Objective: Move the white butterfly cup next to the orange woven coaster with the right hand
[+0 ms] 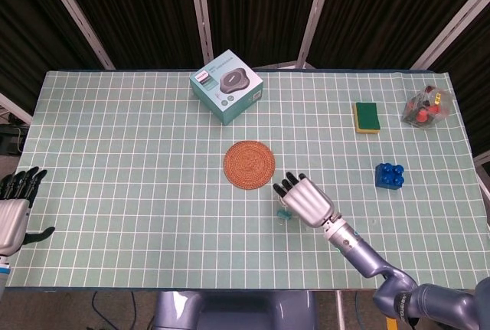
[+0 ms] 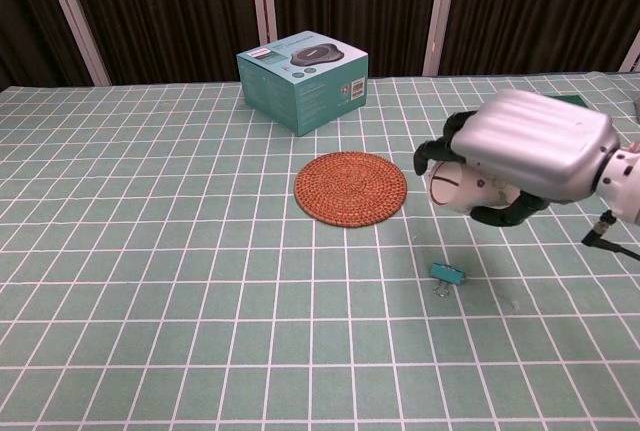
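Note:
The white butterfly cup (image 2: 460, 190) lies sideways in my right hand (image 2: 527, 158), which grips it from above and holds it lifted off the table, just right of the orange woven coaster (image 2: 350, 187). From the head view the right hand (image 1: 305, 198) covers the cup completely; it hovers to the lower right of the coaster (image 1: 249, 165). My left hand (image 1: 12, 206) hovers at the table's near left edge, fingers apart and holding nothing.
A small teal binder clip (image 2: 446, 274) lies on the cloth below the right hand. A teal box (image 1: 226, 85) stands behind the coaster. A yellow-green sponge (image 1: 367, 117), a blue brick (image 1: 390, 175) and a bag of toys (image 1: 426, 106) sit at the right.

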Robot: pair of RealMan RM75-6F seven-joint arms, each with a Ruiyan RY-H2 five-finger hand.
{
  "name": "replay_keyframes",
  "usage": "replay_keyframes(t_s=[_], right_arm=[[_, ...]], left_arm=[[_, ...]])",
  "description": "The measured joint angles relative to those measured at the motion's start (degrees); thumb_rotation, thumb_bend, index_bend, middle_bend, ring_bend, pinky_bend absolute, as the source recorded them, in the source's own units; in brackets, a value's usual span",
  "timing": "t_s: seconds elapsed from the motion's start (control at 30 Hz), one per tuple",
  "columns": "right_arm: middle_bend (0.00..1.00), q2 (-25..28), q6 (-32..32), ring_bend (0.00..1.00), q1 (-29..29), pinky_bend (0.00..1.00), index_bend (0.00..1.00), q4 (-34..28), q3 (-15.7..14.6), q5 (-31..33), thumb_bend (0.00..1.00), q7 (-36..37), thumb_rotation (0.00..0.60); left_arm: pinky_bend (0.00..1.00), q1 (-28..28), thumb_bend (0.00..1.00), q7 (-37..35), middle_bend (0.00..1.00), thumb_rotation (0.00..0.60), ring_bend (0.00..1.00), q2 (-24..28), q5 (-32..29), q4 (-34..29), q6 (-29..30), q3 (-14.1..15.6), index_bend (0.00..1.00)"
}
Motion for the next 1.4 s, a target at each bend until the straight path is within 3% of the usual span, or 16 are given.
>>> replay_keyframes(t_s=[0.23, 0.4, 0.67, 0.83, 1.17, 1.4], right_arm=[[0.46, 1.5, -2.5, 0.24, -0.6, 0.59, 0.32, -8.2, 2.9, 8.3, 0.32, 19.1, 0.600], [0.46, 0.2, -5.0, 0.23, -0.6, 0.59, 0.32, -9.9, 4.3, 12.1, 0.32, 27.0, 0.600], [0.44, -5.9, -5.3, 0.19, 0.0, 0.54, 0.32, -5.6, 4.8, 12.3, 0.31, 29.0, 0.600], [0.40, -7.9, -4.7, 0.13, 0.0, 0.45, 0.32, -2.9, 4.5, 11.8, 0.31, 29.5, 0.600], [0.37, -8.8, -3.8, 0.11, -0.8, 0.43, 0.31, 0.2, 3.1, 10.6, 0.30, 30.4, 0.600], [0.28, -8.8, -4.3, 0.06, -1.8, 0.40, 0.22, 2.4, 1.4, 10.2, 0.29, 31.5, 0.600]], left_arm=[[0.00, 0.2, 0.00, 0.3, 0.00, 0.600, 0.00, 0.1, 0.6, -0.2, 0.6, 0.2, 0.00], [0.00, 0.1, 0.00, 0.5, 0.00, 0.600, 0.00, 0.0, 0.1, -0.2, 0.3, 0.2, 0.00], [0.00, 0.0, 0.00, 0.3, 0.00, 0.600, 0.00, 0.1, -0.5, -0.1, 0.0, 0.0, 0.00], [0.00, 0.0, 0.00, 0.0, 0.00, 0.600, 0.00, 0.3, -0.6, 0.0, -0.1, 0.0, 0.00], [0.00, 0.1, 0.00, -0.2, 0.00, 0.600, 0.00, 0.5, -0.3, -0.3, 0.0, 0.1, 0.00], [0.00, 0.0, 0.00, -0.1, 0.00, 0.600, 0.00, 0.5, -0.2, -0.4, -0.1, 0.3, 0.00]])
